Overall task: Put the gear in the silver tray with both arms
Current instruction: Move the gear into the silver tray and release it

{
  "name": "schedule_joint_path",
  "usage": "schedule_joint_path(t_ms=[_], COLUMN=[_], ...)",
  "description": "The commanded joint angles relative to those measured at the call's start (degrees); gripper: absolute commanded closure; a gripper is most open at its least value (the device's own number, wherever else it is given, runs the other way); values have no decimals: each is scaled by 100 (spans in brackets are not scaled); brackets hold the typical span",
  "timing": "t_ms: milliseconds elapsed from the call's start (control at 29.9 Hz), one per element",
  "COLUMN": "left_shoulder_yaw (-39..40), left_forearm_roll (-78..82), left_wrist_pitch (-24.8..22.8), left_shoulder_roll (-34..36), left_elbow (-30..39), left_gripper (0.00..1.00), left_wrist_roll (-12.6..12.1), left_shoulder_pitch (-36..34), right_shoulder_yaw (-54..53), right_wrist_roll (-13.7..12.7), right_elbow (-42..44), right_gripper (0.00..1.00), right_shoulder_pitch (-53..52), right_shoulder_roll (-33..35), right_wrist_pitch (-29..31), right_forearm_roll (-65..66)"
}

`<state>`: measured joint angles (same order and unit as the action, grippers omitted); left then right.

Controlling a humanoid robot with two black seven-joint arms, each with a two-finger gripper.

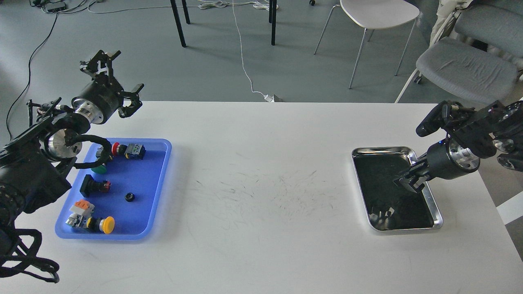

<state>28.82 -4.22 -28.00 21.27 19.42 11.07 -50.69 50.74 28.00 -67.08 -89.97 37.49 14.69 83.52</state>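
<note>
Left arm comes up from the lower left, bent at the elbow, and its gripper [116, 83] points up and away with the fingers [132, 107] spread wide. Right arm reaches in from the right edge, wrist angled down-left; its gripper [410, 181] looks dark, fingers hard to tell apart.

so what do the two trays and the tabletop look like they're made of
Silver tray: likely polished metal, since its bright rim is mirror-like and its dark bottom reflects the right end effector. Blue tray: probably moulded plastic, uniform colour with soft rounded edges. Table: matte white, maybe laminate, with fine dark scuffs.
</note>
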Motion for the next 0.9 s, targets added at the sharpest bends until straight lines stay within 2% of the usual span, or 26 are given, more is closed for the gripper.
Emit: schedule_joint_path(t_ms=[0,669,869], left_shoulder_yaw=[0,-8,0], left_forearm_roll=[0,0,8], left_wrist_pitch=[0,0,0], left_shoulder_roll=[0,18,44], left_elbow=[0,0,0], left_gripper=[1,1,1], left_wrist_roll=[1,1,9], left_shoulder_pitch=[-2,33,33], right_shoulder_yaw=[15,-38,-213], right_wrist_roll=[0,0,0], right_elbow=[36,502,581], right_gripper=[99,98,94], right_shoulder_pitch=[163,656,744], right_shoulder_roll=[4,-241,-356], right_wrist_pitch=[-1,-45,-54], right_forearm_roll=[33,50,42])
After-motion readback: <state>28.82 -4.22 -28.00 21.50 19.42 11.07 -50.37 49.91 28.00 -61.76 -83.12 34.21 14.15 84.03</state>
